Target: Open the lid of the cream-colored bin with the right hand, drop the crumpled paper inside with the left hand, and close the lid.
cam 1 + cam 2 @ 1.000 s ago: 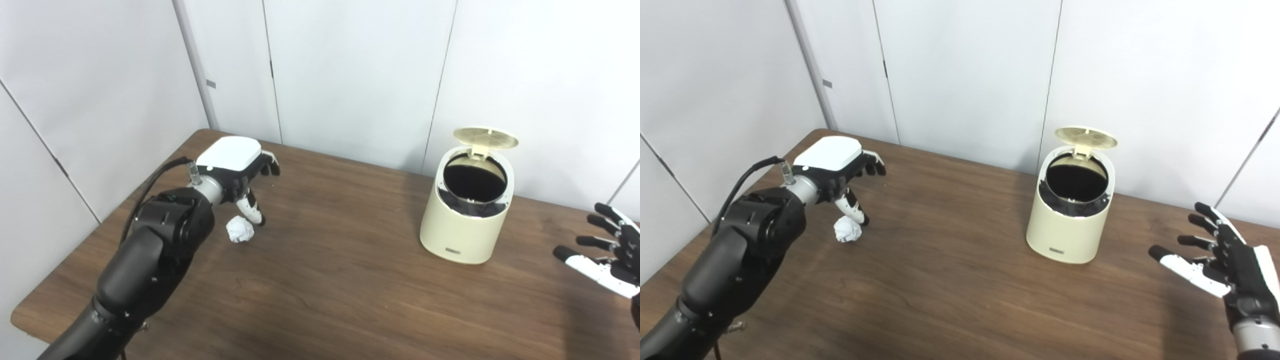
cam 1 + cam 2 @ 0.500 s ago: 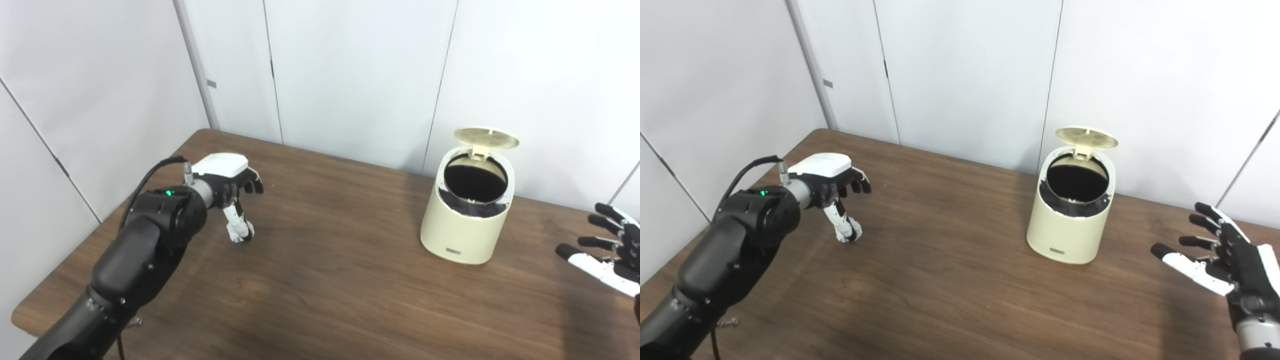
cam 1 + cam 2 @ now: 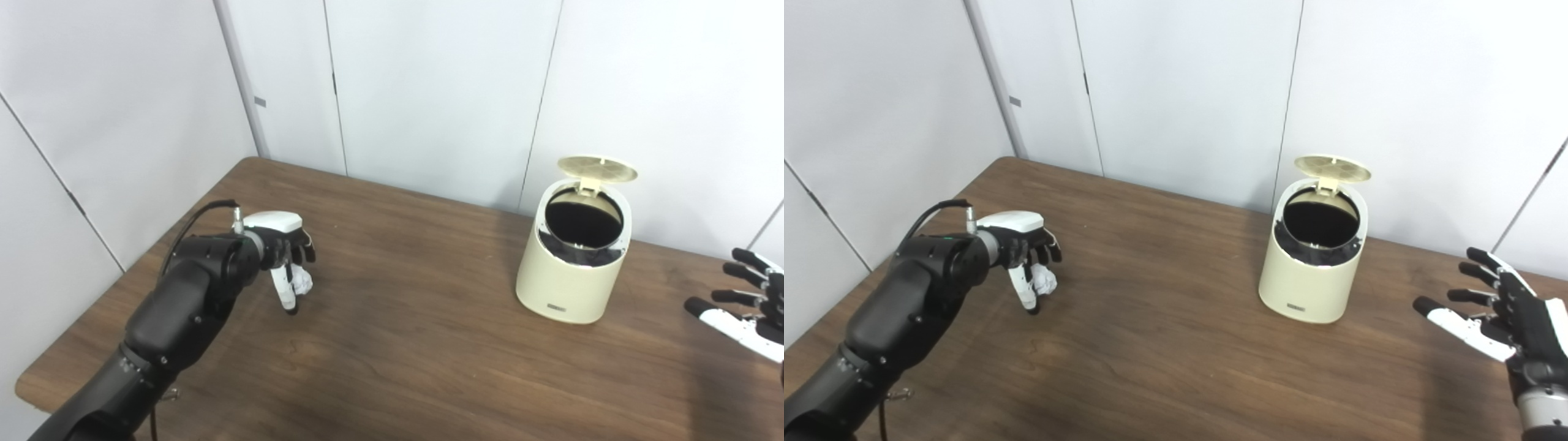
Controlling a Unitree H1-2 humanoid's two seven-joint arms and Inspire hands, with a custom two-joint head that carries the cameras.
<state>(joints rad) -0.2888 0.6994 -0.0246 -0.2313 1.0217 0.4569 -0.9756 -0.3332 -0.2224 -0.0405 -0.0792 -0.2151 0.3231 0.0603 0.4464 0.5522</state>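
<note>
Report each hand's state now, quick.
Left hand: fingers curled around the crumpled paper on the table; firm grip cannot be told.
Right hand: open, empty.

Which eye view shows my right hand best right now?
The right eye view: the whole right hand shows there, fingers spread, holding nothing, beside the bin. In the left eye view the picture's edge cuts it off, leaving only the fingers.

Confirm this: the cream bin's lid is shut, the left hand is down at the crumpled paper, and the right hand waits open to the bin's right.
Not quite. The lid is up, hinged back, and both eye views show the cream bin's dark inside. The rest holds: the left hand is down at the crumpled paper, and the right hand waits open to the bin's right.
</note>
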